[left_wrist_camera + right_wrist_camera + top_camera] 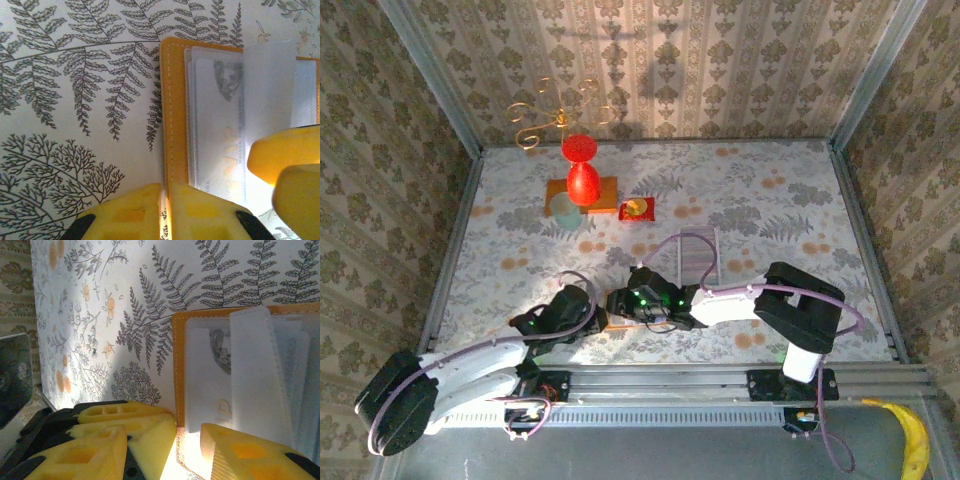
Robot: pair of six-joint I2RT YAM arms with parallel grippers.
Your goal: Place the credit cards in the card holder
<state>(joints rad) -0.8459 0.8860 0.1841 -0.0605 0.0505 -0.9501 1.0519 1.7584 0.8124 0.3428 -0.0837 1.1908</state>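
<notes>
Seemingly the job is about midway. The holder [175, 115] lies open on the desk [75, 100]. One card [220, 150] with gold lettering sits in its clear sleeve, while a pale sleeve is lifted, partly turned over the others. The left tool [162, 212] is clamped together on the holder's stitched edge, pinning it. The right tool [165, 437] stands at the holder's end, jaws partway apart at the pale sleeve's foot; whether they pinch it I cannot tell. From above, the left arm [470, 365] lies low, reaching in from the holder's left. The right arm [800, 300] is folded, its forearm coming in from the holder's right.
</notes>
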